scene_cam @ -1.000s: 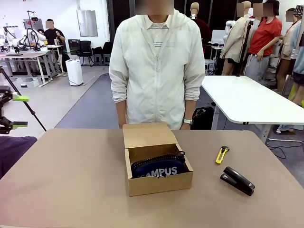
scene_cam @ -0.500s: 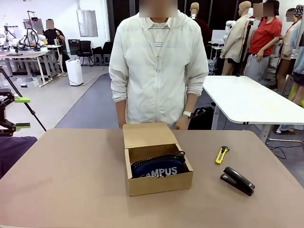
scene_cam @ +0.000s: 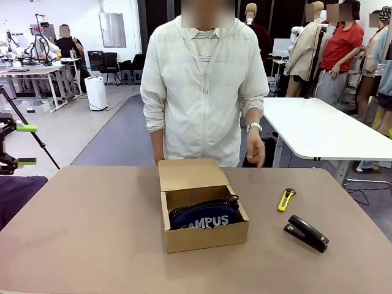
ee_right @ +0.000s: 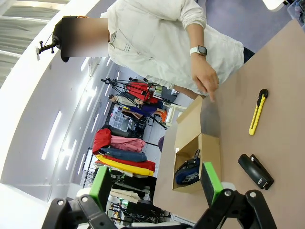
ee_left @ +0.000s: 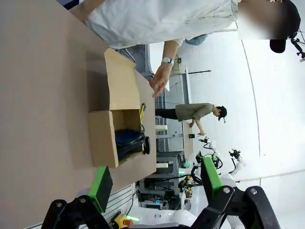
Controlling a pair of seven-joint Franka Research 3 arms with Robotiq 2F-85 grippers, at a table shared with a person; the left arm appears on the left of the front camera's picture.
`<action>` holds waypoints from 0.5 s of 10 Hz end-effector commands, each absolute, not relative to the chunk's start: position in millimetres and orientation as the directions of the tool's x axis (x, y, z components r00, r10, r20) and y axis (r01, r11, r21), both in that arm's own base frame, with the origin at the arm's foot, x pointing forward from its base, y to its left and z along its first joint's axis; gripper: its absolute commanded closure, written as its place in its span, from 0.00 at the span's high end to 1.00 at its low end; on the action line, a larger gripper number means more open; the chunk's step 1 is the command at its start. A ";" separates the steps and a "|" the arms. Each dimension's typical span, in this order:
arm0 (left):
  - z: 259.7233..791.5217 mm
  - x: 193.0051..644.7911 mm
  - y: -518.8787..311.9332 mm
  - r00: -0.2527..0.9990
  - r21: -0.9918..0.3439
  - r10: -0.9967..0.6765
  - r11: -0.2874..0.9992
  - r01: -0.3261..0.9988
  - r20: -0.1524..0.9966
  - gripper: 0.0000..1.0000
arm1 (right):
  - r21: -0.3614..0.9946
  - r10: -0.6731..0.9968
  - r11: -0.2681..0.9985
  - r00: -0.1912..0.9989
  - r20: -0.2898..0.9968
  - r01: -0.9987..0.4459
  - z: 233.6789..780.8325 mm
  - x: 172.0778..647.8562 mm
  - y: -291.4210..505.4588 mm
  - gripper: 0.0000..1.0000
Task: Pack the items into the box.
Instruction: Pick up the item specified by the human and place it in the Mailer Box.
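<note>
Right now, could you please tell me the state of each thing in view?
box: open, lid flap up.
pouch: inside the box.
utility knife: on the table, outside the box.
stapler: closed, on the table.
left gripper: open, empty.
right gripper: open, empty.
person's hand: above the table, empty.

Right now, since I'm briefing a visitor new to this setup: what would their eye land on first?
The open brown box at the middle of the table, flap lid up, with the navy CAMPUS pouch inside. Next, the yellow utility knife and the black stapler lying to the box's right. The person in a white jacket stands at the far side, one hand pointing down.
</note>
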State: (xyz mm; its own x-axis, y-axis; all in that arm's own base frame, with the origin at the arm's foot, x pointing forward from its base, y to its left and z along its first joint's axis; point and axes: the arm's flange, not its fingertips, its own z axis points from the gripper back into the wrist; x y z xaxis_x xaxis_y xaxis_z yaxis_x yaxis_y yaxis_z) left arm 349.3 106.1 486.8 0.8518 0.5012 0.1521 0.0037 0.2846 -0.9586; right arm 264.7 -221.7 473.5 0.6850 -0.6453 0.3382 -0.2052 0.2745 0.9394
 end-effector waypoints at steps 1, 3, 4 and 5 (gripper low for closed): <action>488.4 348.7 109.5 0.857 -0.960 0.495 0.280 -0.001 0.143 0.97 | 0.932 -0.653 0.273 0.665 0.363 -0.240 474.4 268.0 -221.2 1.00; 488.4 348.7 109.5 0.857 -0.960 0.495 0.280 -0.001 0.143 0.97 | 0.932 -0.653 0.273 0.665 0.363 -0.240 474.4 268.0 -221.2 1.00; 488.4 348.7 109.5 0.857 -0.960 0.495 0.280 -0.001 0.143 0.97 | 0.932 -0.653 0.273 0.665 0.363 -0.240 474.4 268.0 -221.2 1.00; 488.4 348.7 109.5 0.857 -0.960 0.495 0.280 -0.001 0.143 0.97 | 0.932 -0.653 0.273 0.665 0.363 -0.240 474.4 268.0 -221.2 1.00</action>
